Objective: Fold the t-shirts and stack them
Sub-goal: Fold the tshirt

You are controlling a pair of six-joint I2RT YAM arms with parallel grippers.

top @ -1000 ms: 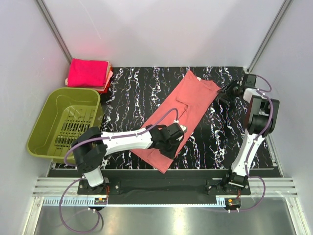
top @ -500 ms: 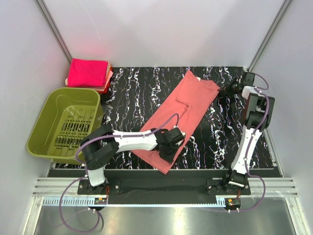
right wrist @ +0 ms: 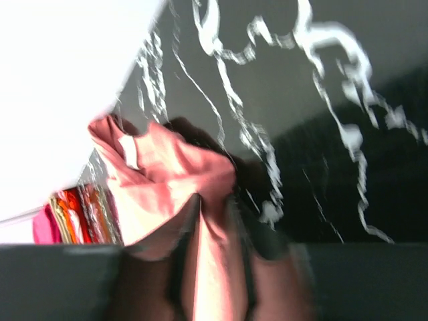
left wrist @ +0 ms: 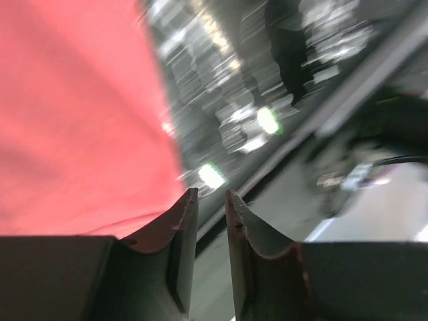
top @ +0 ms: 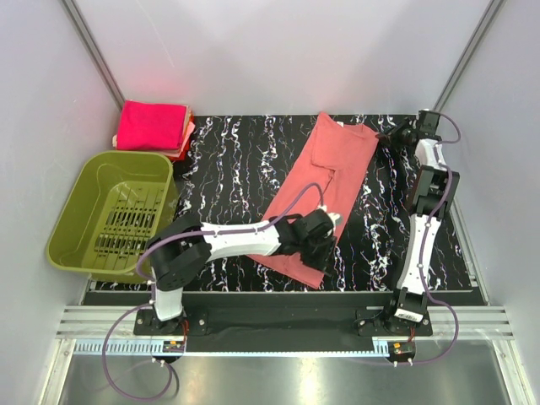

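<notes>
The salmon t-shirt (top: 331,181), folded lengthwise, lies as a long strip on the black marbled mat (top: 228,160). My left gripper (top: 331,226) hovers at the strip's near right edge. In the left wrist view its jaws (left wrist: 210,197) stand slightly apart with nothing between them, the t-shirt (left wrist: 73,120) just to their left. My right gripper (top: 395,135) is at the shirt's far right corner. In the right wrist view it (right wrist: 214,200) is shut on a bunched fold of the t-shirt (right wrist: 167,167). Folded magenta t-shirts (top: 152,125) are stacked at the far left.
An olive-green basket (top: 110,211) stands off the mat's left side, in front of the folded stack (right wrist: 73,207). Slanted metal posts rise at both far corners. A metal rail (left wrist: 321,127) runs along the near table edge, close to the left gripper.
The shirt's near end has swung right and the strip now lies steeper. The left gripper moved right with it. The right gripper moved farther back, pulling the far corner.
</notes>
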